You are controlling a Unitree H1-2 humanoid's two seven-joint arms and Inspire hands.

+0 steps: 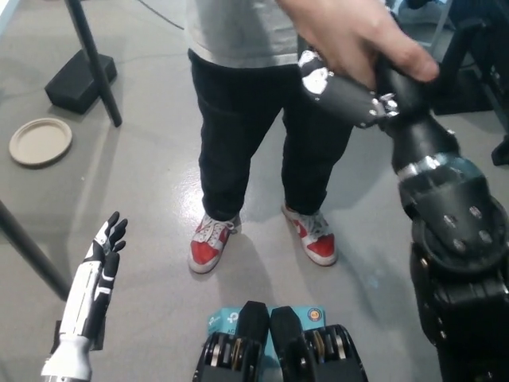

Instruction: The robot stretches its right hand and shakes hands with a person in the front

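Nearest, at the lower left, the white left hand (pixel 97 267) rests low beside the robot's body, its dark fingers straight and a little apart, holding nothing. It plays no part in this step and is best left where it is.

Further out, on the grey floor (pixel 143 183), stand the person's red and white sneakers (pixel 208 242), toes towards the robot, with black trousers (pixel 238 119) and a light grey shirt (pixel 238 32) above them. Off to the left lie a round beige paper plate (pixel 40 142) and the black base of a stand (pixel 81 78), well apart from the action.

Highest, at the upper right, the black right arm (pixel 445 199) reaches up and forward, and the black and silver right hand (pixel 346 87) meets the person's bare hand (pixel 358 36). The person's hand lies on top of the robot hand, its fingers wrapped over the back and down the far side, so the two are clearly touching. How the robot's own fingers stand I cannot tell: they are mostly covered, and the picture is blurred there.

The shake looks to be in progress. To do it well, I judge the robot hand should hold only lightly, keep its wrist in line with the person's forearm, and move in small, slow strokes without pulling the person nearer. Any squeeze should be gentle, since skin sits directly against metal.
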